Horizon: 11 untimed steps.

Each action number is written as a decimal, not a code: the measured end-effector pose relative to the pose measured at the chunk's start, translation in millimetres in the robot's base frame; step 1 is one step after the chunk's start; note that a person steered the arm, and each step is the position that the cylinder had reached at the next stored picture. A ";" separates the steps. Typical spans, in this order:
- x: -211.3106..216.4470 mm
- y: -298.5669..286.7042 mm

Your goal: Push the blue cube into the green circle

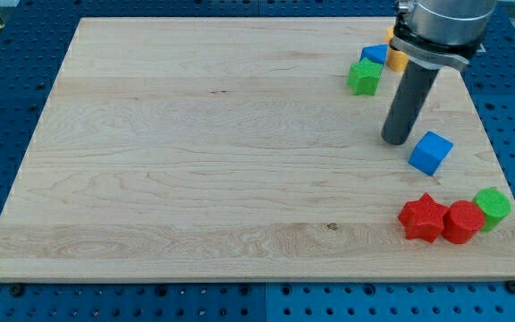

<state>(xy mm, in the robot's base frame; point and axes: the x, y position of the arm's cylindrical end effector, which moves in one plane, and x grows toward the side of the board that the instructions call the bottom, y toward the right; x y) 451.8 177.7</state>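
Note:
The blue cube [431, 152] lies on the wooden board at the view's right. The green circle, a short green cylinder [493, 206], stands at the lower right, below and right of the cube, touching a red cylinder [462, 221]. My tip [395, 140] rests on the board just to the left of the blue cube, a small gap apart from it.
A red star [423, 217] sits left of the red cylinder. At the top right lie a green block [364, 77], a small blue block [375, 54] and an orange block [395, 58] partly hidden by the rod. The board's right edge [508, 170] is near.

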 end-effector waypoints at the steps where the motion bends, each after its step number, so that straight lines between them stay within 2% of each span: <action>1: 24.8 17.0; 4: 21.3 35.7; 5: 35.9 41.7; 7: 22.7 46.3; 10: 42.2 63.5; 11: 12.0 46.8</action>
